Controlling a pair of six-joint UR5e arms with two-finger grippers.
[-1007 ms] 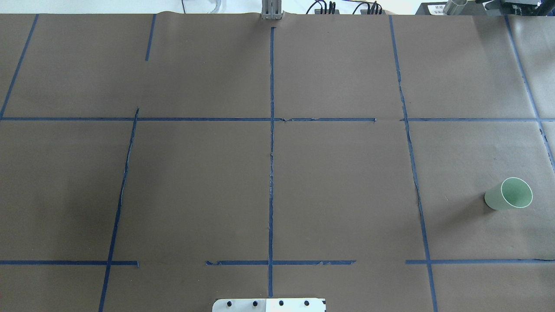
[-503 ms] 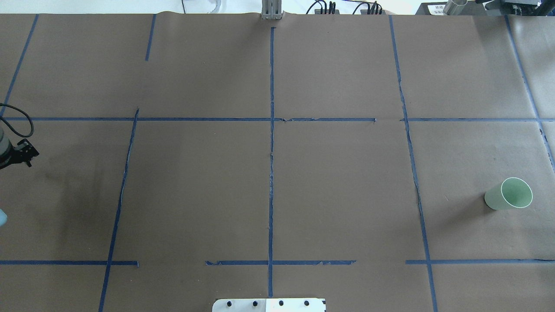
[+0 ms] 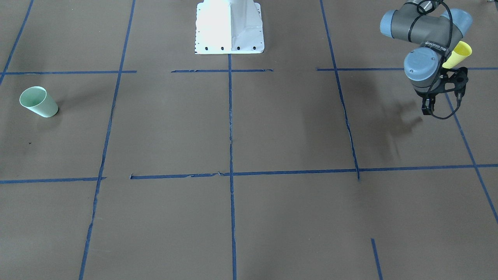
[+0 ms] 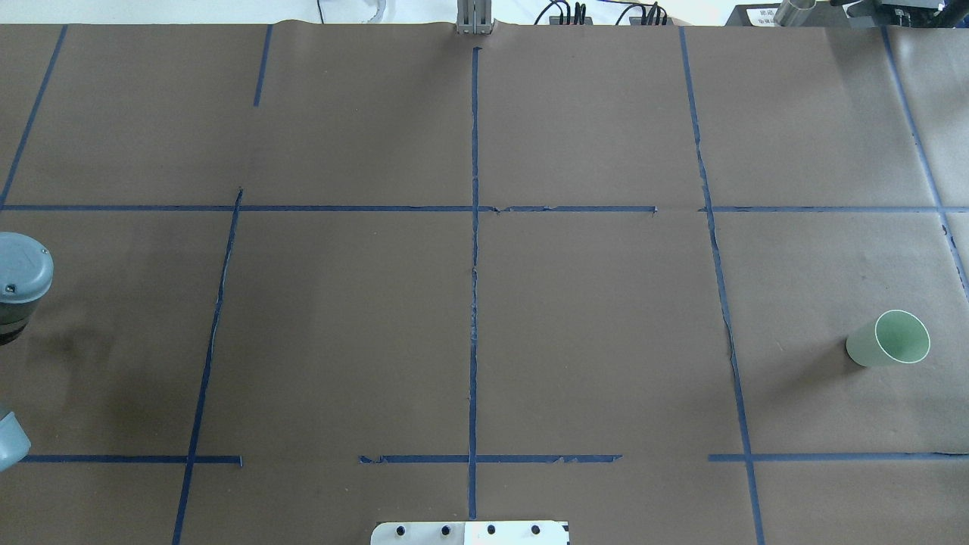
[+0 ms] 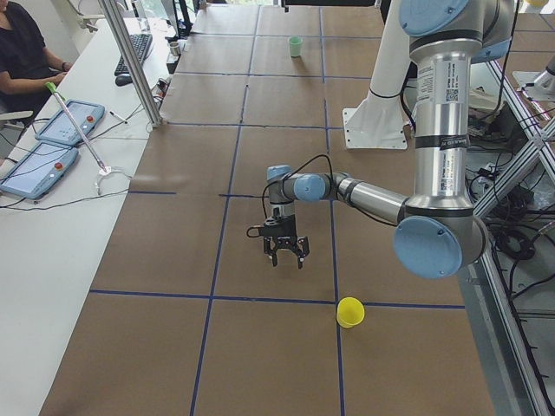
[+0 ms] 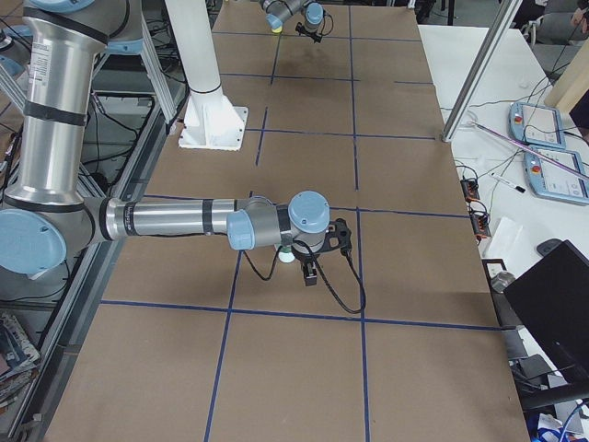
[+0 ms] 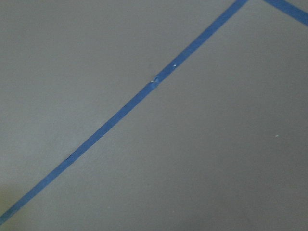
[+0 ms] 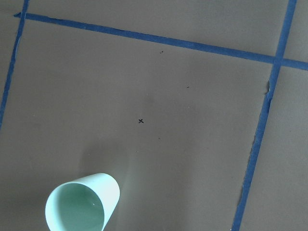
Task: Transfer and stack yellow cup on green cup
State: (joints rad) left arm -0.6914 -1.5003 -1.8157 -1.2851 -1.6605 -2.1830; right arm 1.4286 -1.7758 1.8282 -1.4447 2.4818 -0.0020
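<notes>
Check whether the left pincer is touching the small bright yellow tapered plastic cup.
Apart. The exterior left view shows bare brown paper between the left pincer and the yellow cup, which sits nearer the camera.

Yellow cup (image 3: pixel 459 53): bright, plain. Green cup (image 3: pixel 39 102): pale mint, plain. Bench (image 3: pixel 291 128): brown, gridded in blue tape (image 3: pixel 230 116). Left arm (image 3: pixel 422 29): grey, pale-blue caps. Base (image 3: pixel 229 25): white.

Brown paper covers the bench (image 4: pixel 341 325), gridded with blue tape lines (image 4: pixel 474 303). Alongside runs a white desk (image 5: pixel 43 260) holding two tablets (image 5: pixel 71 122) and a keyboard (image 5: pixel 139 48), with an operator (image 5: pixel 22 43) seated there.
</notes>
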